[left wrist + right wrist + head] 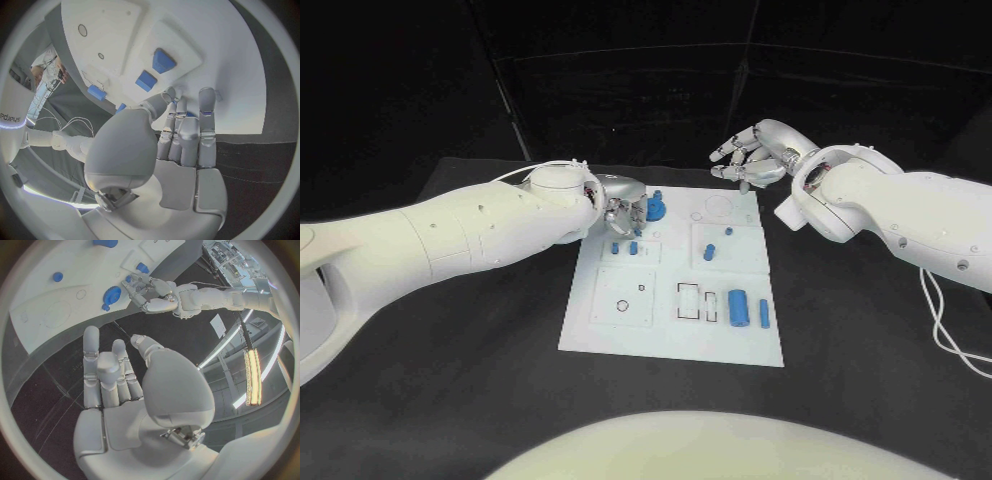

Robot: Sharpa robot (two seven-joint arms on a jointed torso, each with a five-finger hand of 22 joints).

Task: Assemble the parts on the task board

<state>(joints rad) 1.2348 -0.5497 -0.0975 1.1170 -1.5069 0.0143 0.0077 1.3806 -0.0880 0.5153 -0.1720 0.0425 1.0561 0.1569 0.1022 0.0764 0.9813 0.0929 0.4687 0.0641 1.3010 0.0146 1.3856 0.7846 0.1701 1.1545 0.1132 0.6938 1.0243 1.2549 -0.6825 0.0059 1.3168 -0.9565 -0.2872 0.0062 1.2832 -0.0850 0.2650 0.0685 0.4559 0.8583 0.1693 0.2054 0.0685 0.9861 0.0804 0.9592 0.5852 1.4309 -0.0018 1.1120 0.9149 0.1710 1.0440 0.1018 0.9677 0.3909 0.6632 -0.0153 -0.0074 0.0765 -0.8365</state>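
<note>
The white task board (668, 335) lies mid-table with several blue parts on it. A round blue part (655, 208) stands near its far left corner, and my left hand (620, 207) sits right beside it, fingers stretched out with their tips down at the board (225, 65). I see nothing held in that hand (184, 135). The right wrist view shows the left hand (153, 292) right next to the round part (113, 293). My right hand (753, 156) hovers past the board's far edge, its fingers (94, 365) apart and empty.
Two small blue blocks (626, 248) lie in the left recess just in front of the left hand. Two short pegs (718, 243) sit in the right recess, and two bars (750, 309) lie flat near the front right. Black table (877, 330) surrounds the board.
</note>
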